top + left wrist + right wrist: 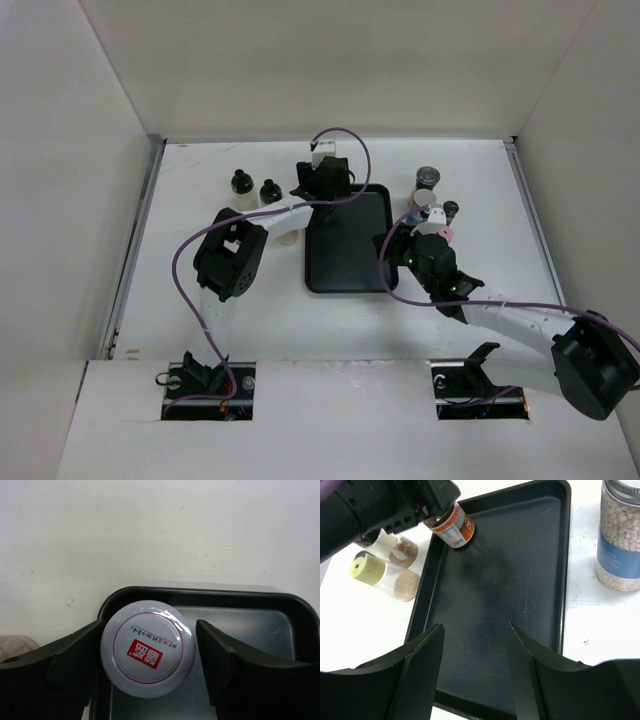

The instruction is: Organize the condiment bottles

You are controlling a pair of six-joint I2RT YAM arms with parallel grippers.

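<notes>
A jar with a pale lilac lid and a red logo (148, 647) stands in the far left corner of the black tray (250, 625). My left gripper (150, 647) is open around it: the left finger touches the lid and the right finger stands apart. The same jar shows an orange label in the right wrist view (454, 527). My right gripper (475, 630) is open and empty over the tray's near right part (495, 595). Two pale black-capped bottles (240, 182) (270, 190) stand left of the tray (345, 255).
A white-and-blue jar of beads (620, 540) stands right of the tray. With it are a grey-lidded jar (428, 177), a dark bottle (451, 210) and a pink-capped one (441, 232). Cream bottles (367, 567) stand left of the tray, by the left arm (265, 218).
</notes>
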